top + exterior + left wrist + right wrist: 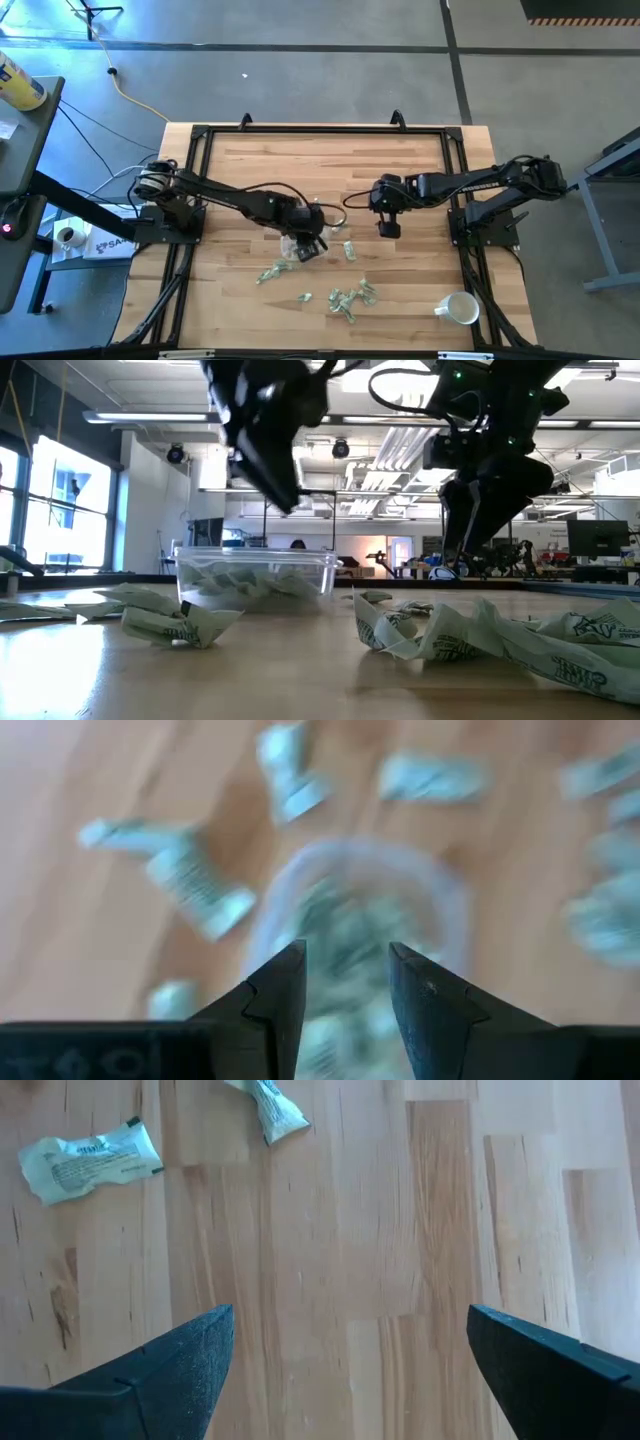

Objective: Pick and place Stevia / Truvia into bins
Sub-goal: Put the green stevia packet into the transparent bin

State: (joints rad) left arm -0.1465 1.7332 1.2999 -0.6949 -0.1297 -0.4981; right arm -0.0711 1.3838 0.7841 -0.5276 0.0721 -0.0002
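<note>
From above, the left pincer [312, 243] hangs over the clear bin [297, 247] mid-counter, with loose packets [352, 297] scattered nearer the front edge. Low view: the bin [254, 576] already holds packets. Left wrist view: fingers [275, 1000] part-spread with nothing between, seemingly a drop just done. The right pincer [350, 1370] is spread wide over bare wood; next comes another pick
</note>
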